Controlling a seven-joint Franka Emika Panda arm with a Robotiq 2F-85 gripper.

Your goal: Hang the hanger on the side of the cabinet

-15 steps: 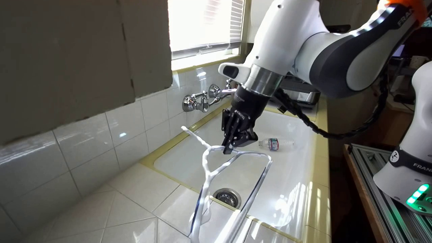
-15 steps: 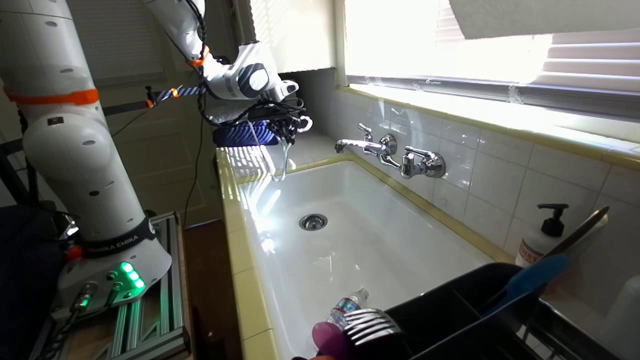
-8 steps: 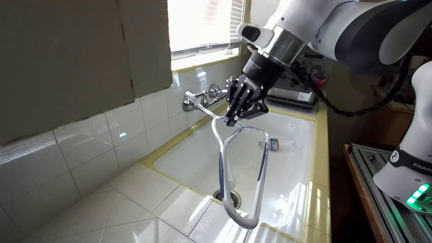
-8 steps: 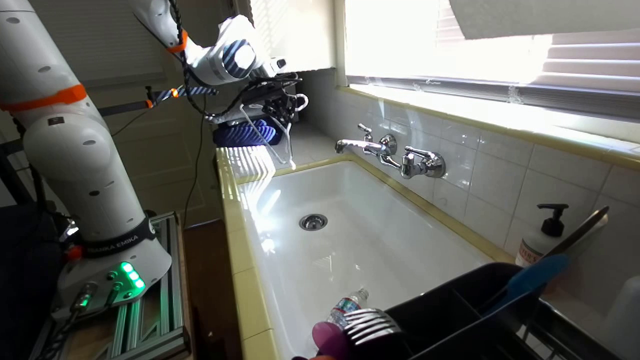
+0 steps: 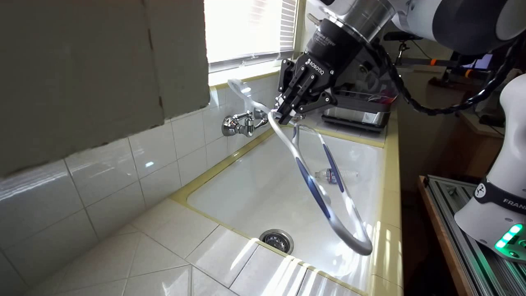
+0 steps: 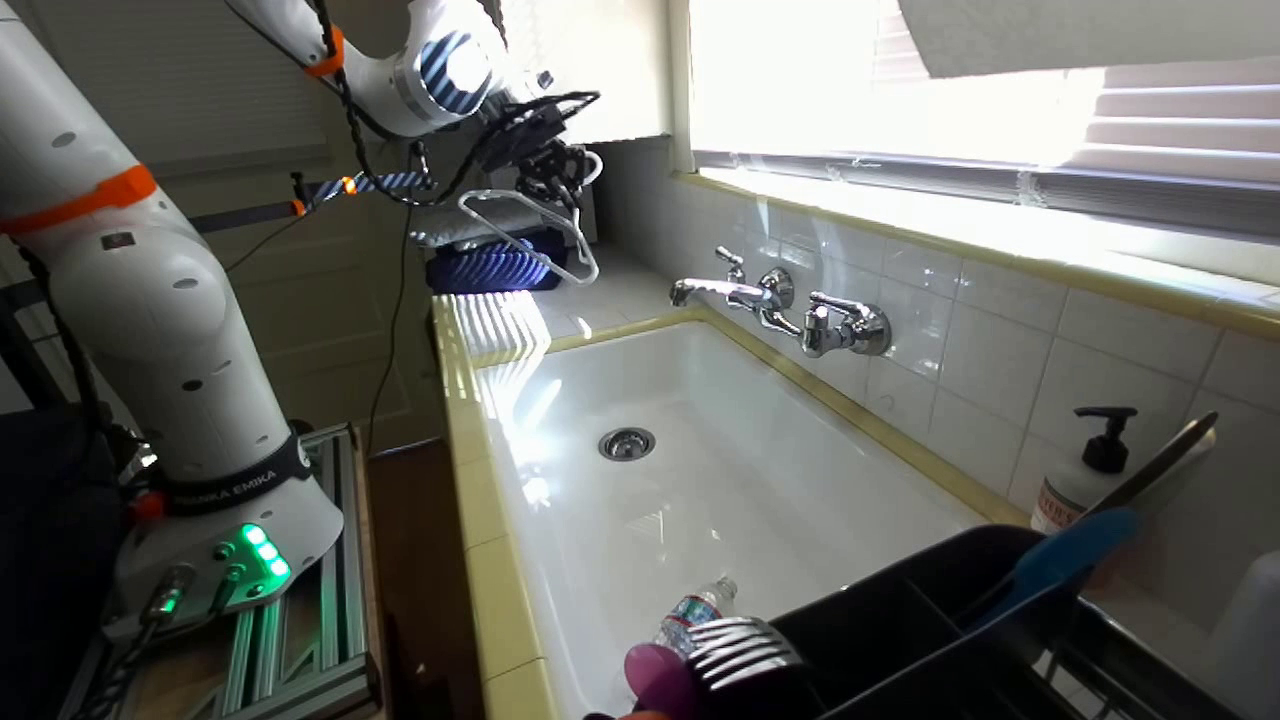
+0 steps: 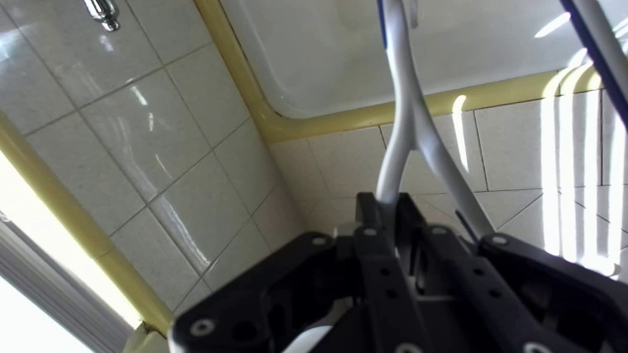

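Glossy white sink [image 5: 246,193]; black gripper [image 7: 386,208] clamped on slim white plastic hanger [image 5: 313,187]
Curved hook [image 5: 237,87] first; aim for flat grey cabinet [image 5: 82,74], upper left.

Hanger [image 5: 313,189]: smooth, plstc-looking, semi-gloss. Gripper [image 7: 386,206]: mostly matt. Sink [image 6: 780,510]: glossy, enamel look. Tap [image 6: 740,292]: pol. chrome. Counter [image 5: 160,248]: smooth tile, low gloss; trim [image 6: 505,590] at its sink edge: glazed. Wall tiles [image 6: 1000,345]: glossy. Bottle [image 6: 692,608]: clr plstc. Fork [image 6: 750,650]: shiny mtl.

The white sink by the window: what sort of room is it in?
Most likely a kitchen: a tap juts from the tiled wall over the sink, and in an exterior view a fork shows at a black utensil holder.
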